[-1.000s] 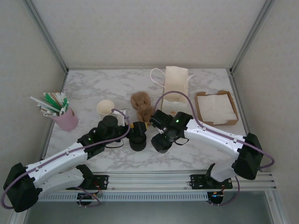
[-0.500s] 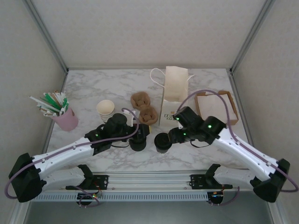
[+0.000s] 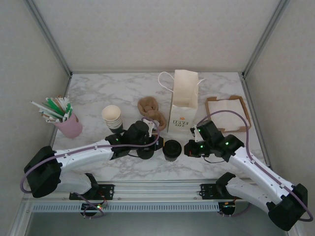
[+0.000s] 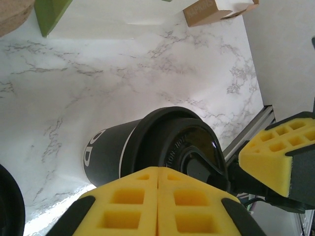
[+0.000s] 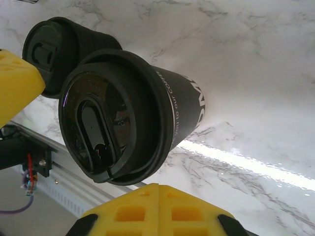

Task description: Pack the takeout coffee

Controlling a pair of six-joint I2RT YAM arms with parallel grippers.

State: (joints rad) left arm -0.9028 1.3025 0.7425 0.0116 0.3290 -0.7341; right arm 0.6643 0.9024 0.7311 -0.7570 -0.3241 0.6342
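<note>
Flanking takeout coffee (image 3: 172,149) w/ left gripper (image 4: 157,183) & right gripper (image 5: 158,194), pressing both pad prs together, gripping nothing (cup just ahead of each).

The coffee cup (image 3: 172,149) stands upright on the marble table (image 3: 98,93) near the front edge, black lid fitted. The left gripper (image 3: 153,143) sits just beside the cup on its left, close to a stack of black lids (image 3: 145,153). The right gripper (image 3: 189,149) sits just beside the cup on its right. An upright paper bag (image 3: 183,101) stands behind the cup. A cardboard tray (image 3: 208,117) of napkins lies at right. A stack of paper cups (image 3: 111,117) and a pink cup (image 3: 69,127) of green and white sticks stand at left.
</note>
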